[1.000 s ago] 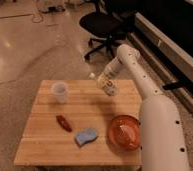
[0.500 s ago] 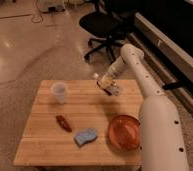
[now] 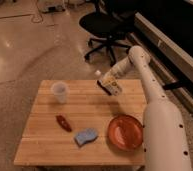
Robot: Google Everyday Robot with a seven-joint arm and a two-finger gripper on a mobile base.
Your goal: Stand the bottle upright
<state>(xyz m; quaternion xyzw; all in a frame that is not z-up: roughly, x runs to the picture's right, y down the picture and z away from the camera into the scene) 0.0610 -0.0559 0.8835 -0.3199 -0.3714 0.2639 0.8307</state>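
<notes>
Pincer shut with no bottle in it, over the table [image 3: 45, 145] far edge; cup [image 3: 59, 92] well apart

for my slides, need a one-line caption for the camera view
Robot hand hangs shut, with no bottle in it, at the wooden table's far edge; plastic cup and red bowl nearby.

Office or lab space, by the look of it.
A black swivel chair [image 3: 106, 25] sat on a shiny hard floor [image 3: 25, 50], cables [image 3: 37, 11] trailed at the back, a long dark counter [image 3: 172, 47] ran down the right, and the gripper [image 3: 108, 85] hung over the far edge of a wooden table [image 3: 45, 147].
</notes>
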